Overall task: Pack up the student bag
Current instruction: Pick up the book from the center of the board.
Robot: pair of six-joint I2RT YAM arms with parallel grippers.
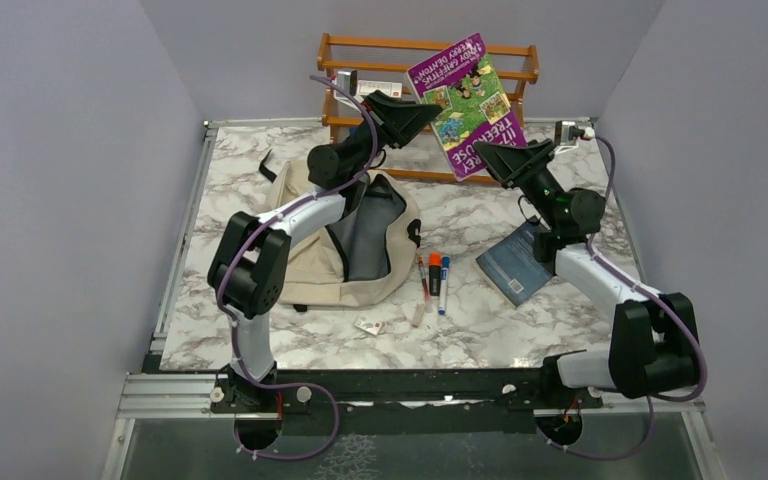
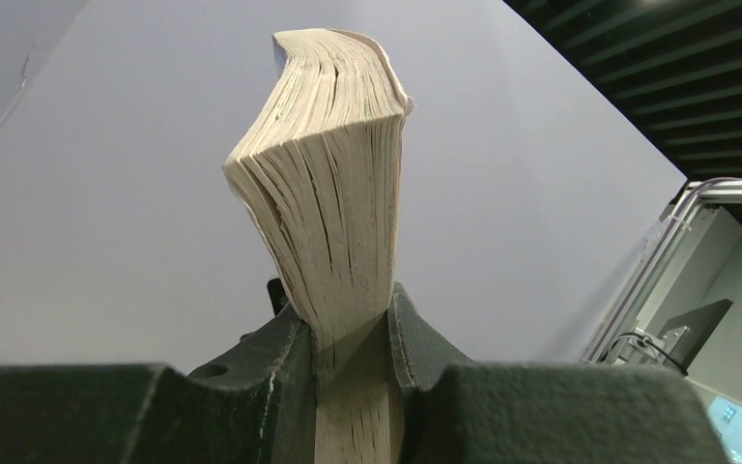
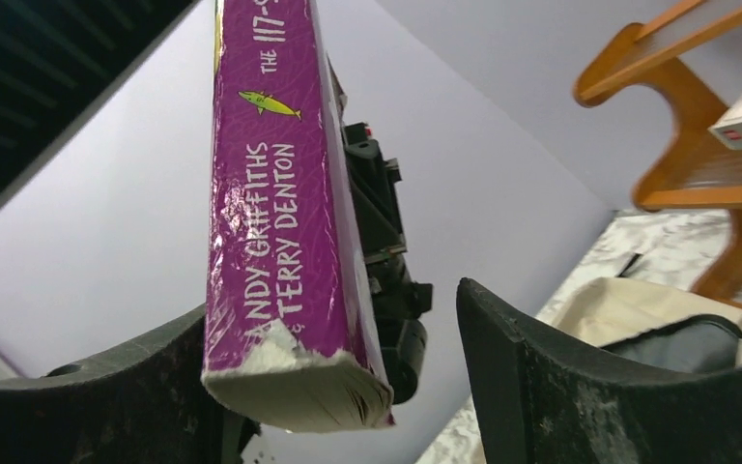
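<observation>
- The left gripper (image 1: 428,113) is clamped on a thick purple paperback book (image 1: 465,95), raised in the air in front of the orange wooden rack (image 1: 360,45) at the back. The left wrist view shows the cream page block (image 2: 333,193) pinched between the jaws of that gripper (image 2: 353,329).
- The right gripper (image 1: 492,156) sits at the book's lower corner with its jaws spread wide. In the right wrist view the purple spine (image 3: 275,193) lies against one finger, and the other finger stands well apart. That gripper (image 3: 333,309) is open and grips nothing.
- The student bag, a soft cream fabric backpack (image 1: 310,265), lies on the marbled surface (image 1: 290,340) under the left forearm. Its mouth gapes and shows the dark lining.
- The bag is below the held book, nearer the arm bases and to the left. Its opening runs roughly from far to near, while the book's long axis is tilted across that line. The book would probably have to come down edge-first, lined up with the slot.
- The left arm is much the nearer to the bag and carries the load, but the right gripper is closing to take the book over, so I judge that the lowering falls to the right arm.
- Waiting on the surface to the right of the bag are three pens (image 1: 435,278) and a flat blue-grey book (image 1: 518,262).
</observation>
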